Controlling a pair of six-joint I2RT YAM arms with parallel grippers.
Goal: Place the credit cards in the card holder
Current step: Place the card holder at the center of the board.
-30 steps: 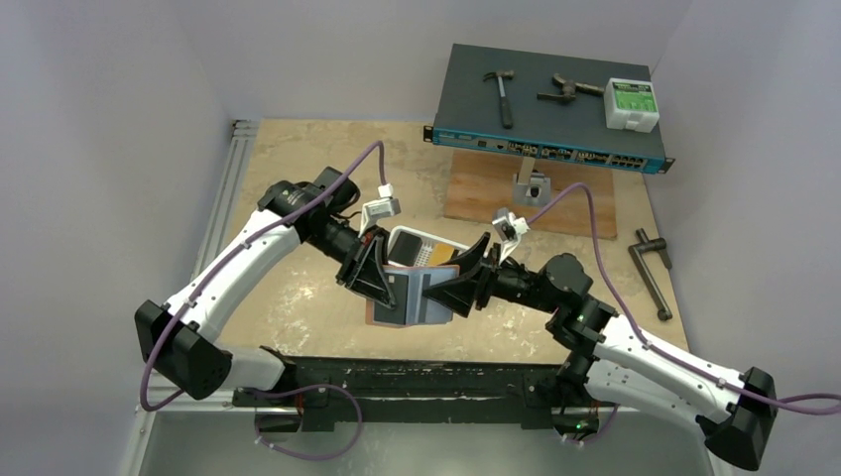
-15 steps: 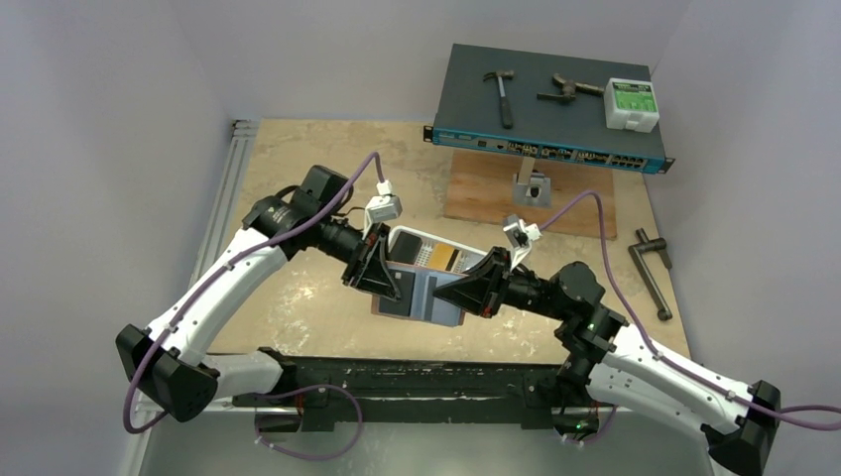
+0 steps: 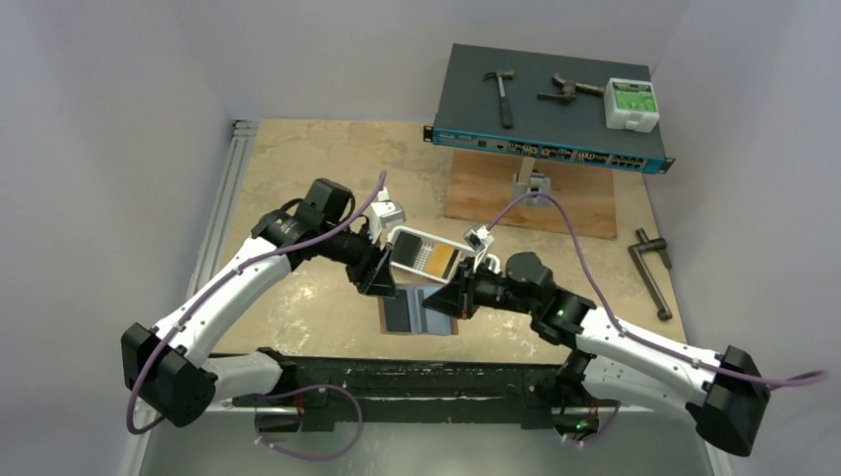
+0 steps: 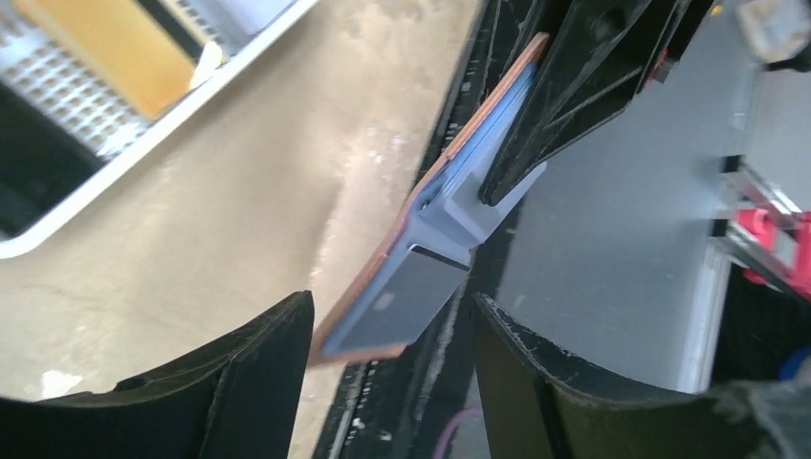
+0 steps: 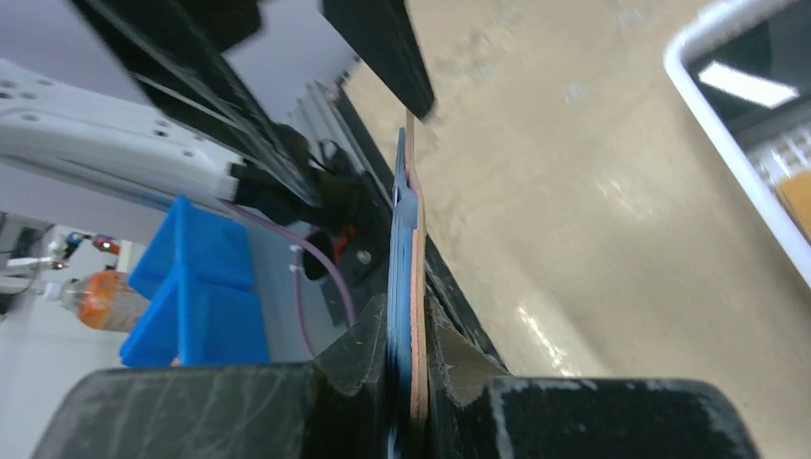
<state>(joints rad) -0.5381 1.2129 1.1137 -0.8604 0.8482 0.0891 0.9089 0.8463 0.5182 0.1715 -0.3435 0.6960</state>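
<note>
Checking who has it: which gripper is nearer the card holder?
Right. The right gripper is clamped on the card holder; the left gripper is open, straddling its other end.

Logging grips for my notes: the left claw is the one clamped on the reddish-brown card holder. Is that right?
No: the right claw is the one clamped on the reddish-brown card holder, as the right wrist view shows. The left claw stands open around the holder's end.
</note>
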